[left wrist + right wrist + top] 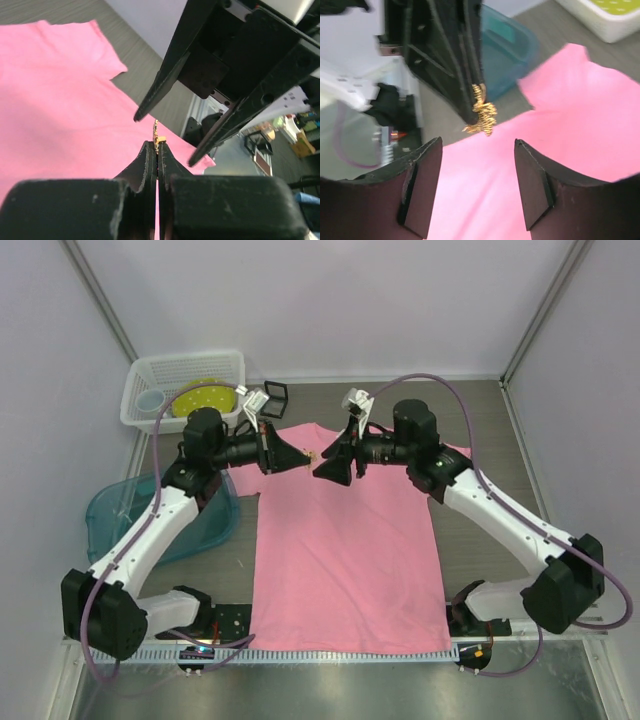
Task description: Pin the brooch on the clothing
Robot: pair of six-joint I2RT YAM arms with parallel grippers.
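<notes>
The pink T-shirt lies flat on the table, collar at the far end. My left gripper is shut on the small gold brooch and holds it above the shirt's collar area. The brooch shows edge-on at the closed fingertips in the left wrist view and as a gold flower in the right wrist view. My right gripper is open and empty, facing the left one, its fingers just short of the brooch. The shirt also shows in the left wrist view and in the right wrist view.
A white basket with a yellow-green item stands at the far left. A teal tub sits left of the shirt, under the left arm. A small black square box lies behind the collar.
</notes>
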